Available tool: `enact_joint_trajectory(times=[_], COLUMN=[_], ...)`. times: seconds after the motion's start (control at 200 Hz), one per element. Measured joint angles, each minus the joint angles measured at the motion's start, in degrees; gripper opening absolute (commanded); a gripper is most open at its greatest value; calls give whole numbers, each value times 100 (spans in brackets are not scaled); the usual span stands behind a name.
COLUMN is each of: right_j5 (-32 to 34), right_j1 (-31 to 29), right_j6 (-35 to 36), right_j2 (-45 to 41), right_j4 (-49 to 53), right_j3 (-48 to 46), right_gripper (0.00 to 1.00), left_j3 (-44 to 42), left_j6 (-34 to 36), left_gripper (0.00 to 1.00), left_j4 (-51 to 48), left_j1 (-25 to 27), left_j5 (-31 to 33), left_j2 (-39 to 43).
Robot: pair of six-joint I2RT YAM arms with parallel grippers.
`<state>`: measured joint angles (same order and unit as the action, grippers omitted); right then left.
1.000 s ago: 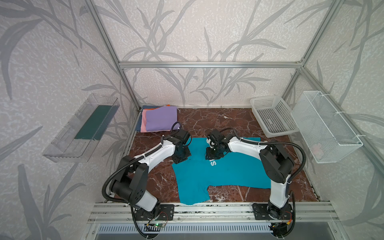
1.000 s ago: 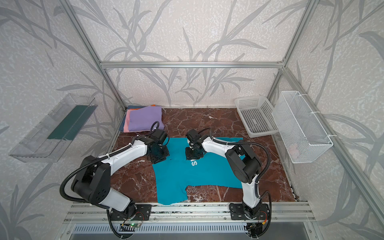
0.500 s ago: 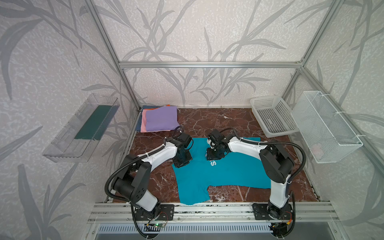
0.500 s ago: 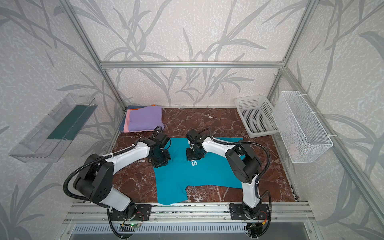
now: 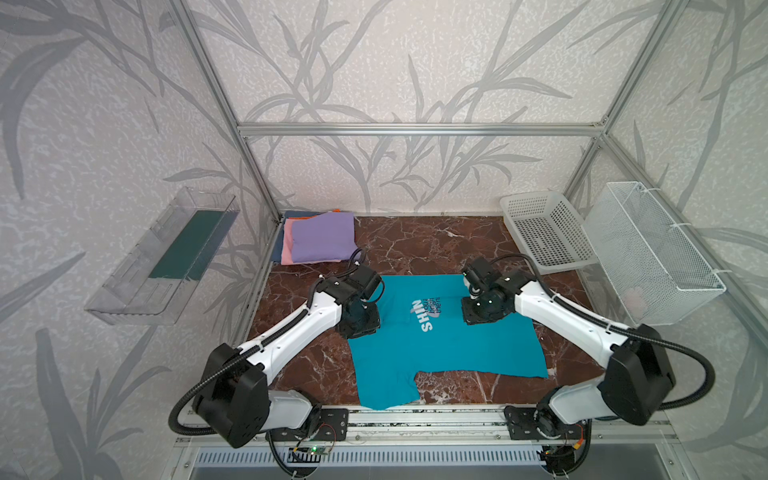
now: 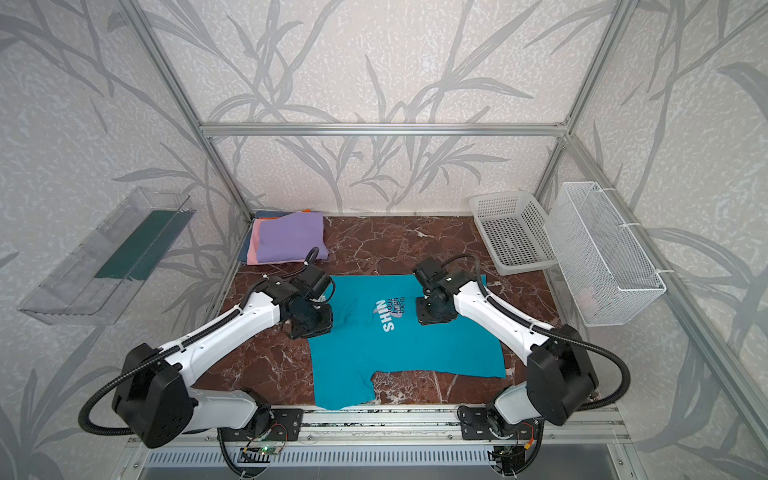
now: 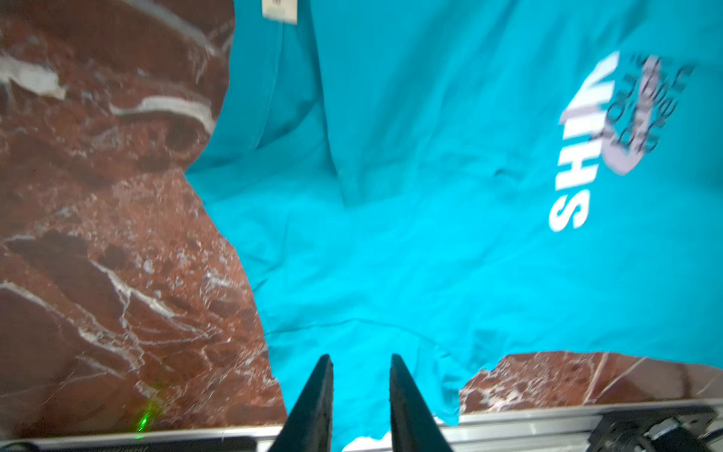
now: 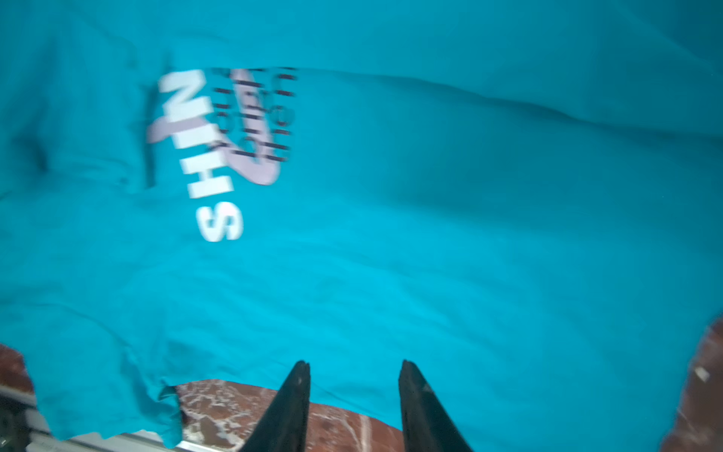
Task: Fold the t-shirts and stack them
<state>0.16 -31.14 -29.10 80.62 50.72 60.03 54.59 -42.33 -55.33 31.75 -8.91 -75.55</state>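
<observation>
A teal t-shirt (image 5: 444, 345) (image 6: 399, 349) with a white "SHIN" print lies spread on the marble table, one sleeve reaching the front rail. My left gripper (image 5: 359, 322) (image 6: 311, 322) hovers at its left edge, jaws open and empty, with teal cloth (image 7: 430, 235) below the gripper (image 7: 362, 358). My right gripper (image 5: 482, 311) (image 6: 434, 311) is over the shirt right of the print, also open and empty (image 8: 354, 366) above the cloth (image 8: 430, 254). Folded t-shirts are stacked in the back left corner, with lilac (image 5: 322, 241) (image 6: 289, 241) on top and pink (image 5: 286, 251) beneath.
A white perforated basket (image 5: 544, 232) (image 6: 511, 232) stands at the back right. A wire basket (image 5: 648, 249) (image 6: 602, 249) hangs on the right wall and a clear shelf (image 5: 166, 257) on the left wall. Bare marble (image 5: 415, 245) lies between the stack and the shirt.
The left gripper has opened and shifted slightly toward the front along the shirt's left edge. The right gripper has opened wider and moved from the print to the right.
</observation>
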Motion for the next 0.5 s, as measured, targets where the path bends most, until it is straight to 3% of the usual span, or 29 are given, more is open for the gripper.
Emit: enact_joint_trajectory(times=[0.115, 0.205, 0.315, 0.5], right_j5=[50, -160, -439, -887], right_j1=[649, 695, 334, -588], right_j6=[-160, -295, -433, -562], right_j2=[-520, -664, -492, 785], right_j4=[192, 140, -236, -1097], right_j3=[-678, -885, -774, 90], right_gripper=[40, 37, 36, 36], left_j3=[-533, -601, -599, -931], left_j6=[85, 103, 120, 2], left_gripper=[28, 28, 29, 38], left_j4=[-157, -184, -42, 306], left_j1=[83, 83, 81, 81], left_j5=[4, 59, 37, -85], left_j2=[162, 81, 11, 11])
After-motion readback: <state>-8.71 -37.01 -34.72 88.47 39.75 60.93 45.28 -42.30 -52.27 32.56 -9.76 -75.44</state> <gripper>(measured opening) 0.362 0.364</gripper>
